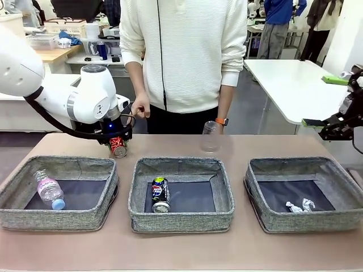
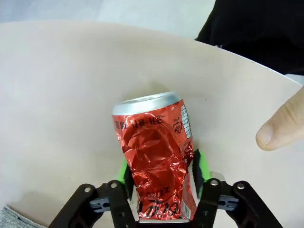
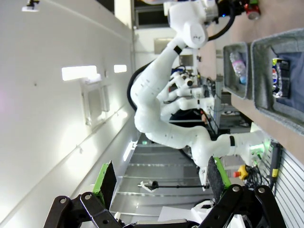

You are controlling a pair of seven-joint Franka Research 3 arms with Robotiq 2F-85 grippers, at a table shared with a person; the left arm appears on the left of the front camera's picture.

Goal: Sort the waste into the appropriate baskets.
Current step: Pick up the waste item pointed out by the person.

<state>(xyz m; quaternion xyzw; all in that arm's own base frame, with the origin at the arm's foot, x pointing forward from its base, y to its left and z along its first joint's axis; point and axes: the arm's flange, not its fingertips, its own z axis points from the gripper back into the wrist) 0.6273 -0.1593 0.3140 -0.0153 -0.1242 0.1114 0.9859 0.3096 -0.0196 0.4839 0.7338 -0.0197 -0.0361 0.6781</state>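
Tan bench [image 1: 181, 249] in a busy lab room, with a person in a white sweater standing at the far side, 12 o'clock from the camera. Three grey baskets sit in a row along the near half.

- left basket [image 1: 57, 214], at 8 o'clock on the bench: clear plastic bottle [image 1: 50, 190] lying on the dark floor, toward the basket's own 8 o'clock corner, blue cap nearest the camera.
- middle basket [image 1: 181, 216], at 6 o'clock: dark blue-black can [image 1: 160, 194] lying on the 9 o'clock side of the floor.
- right basket [image 1: 306, 222], at 4 o'clock: small white scraps [image 1: 299, 206] near its 6 o'clock wall.

Now the fun bit. The left end effector [image 2: 161, 166] is down at 10 o'clock on the bench, just beyond the left basket, holding the crushed red can [image 2: 154, 137]. In the wrist view its green pads [image 2: 198, 164] press on both sides of the can's lower half, and the silver end points to 12 o'clock. Can't tell if the can rests on the bench or not.

The person's hand [image 1: 140, 107] hangs near that arm but is apart from the can.

A clear plastic cup [image 1: 210, 136] stands on the bench at 12 o'clock, beyond the middle basket.

The right end effector [image 3: 160, 166] is off past the bench at 3 o'clock, jaws spread wide with nothing between them.
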